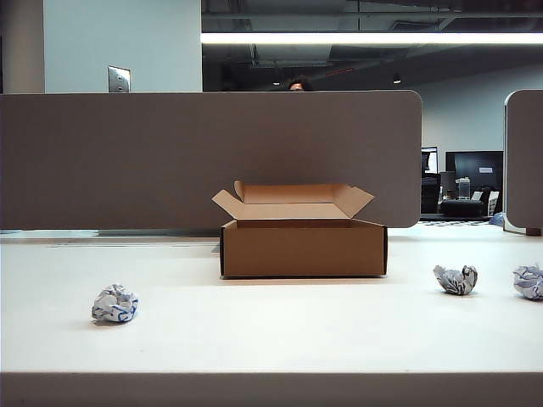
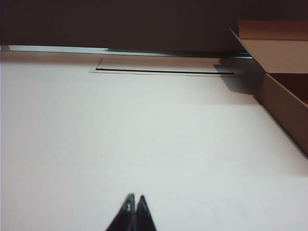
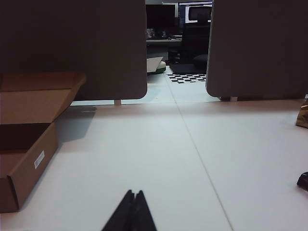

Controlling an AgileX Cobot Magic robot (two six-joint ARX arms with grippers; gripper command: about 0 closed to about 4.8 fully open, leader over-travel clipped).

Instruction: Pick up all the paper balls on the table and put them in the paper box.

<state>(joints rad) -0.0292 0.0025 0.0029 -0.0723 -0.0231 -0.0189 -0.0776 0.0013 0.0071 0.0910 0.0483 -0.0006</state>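
Observation:
Three paper balls lie on the off-white table (image 1: 271, 339): one (image 1: 114, 304) at the front left, one (image 1: 456, 279) right of the box, one (image 1: 529, 281) at the right edge. The brown paper box (image 1: 303, 246) stands open in the middle, flaps up; its side also shows in the left wrist view (image 2: 284, 103) and the right wrist view (image 3: 29, 161). My left gripper (image 2: 135, 198) is shut and empty over bare table, well away from the box. My right gripper (image 3: 134, 193) is likewise shut and empty. Neither gripper shows in the exterior view, and no ball shows in the wrist views.
A grey-brown partition panel (image 1: 212, 157) stands behind the box, with a second panel (image 1: 524, 157) at the far right. A flat cable hatch (image 2: 163, 67) is set into the table near the panel. Small dark and golden objects (image 3: 303, 180) lie at the table's right side.

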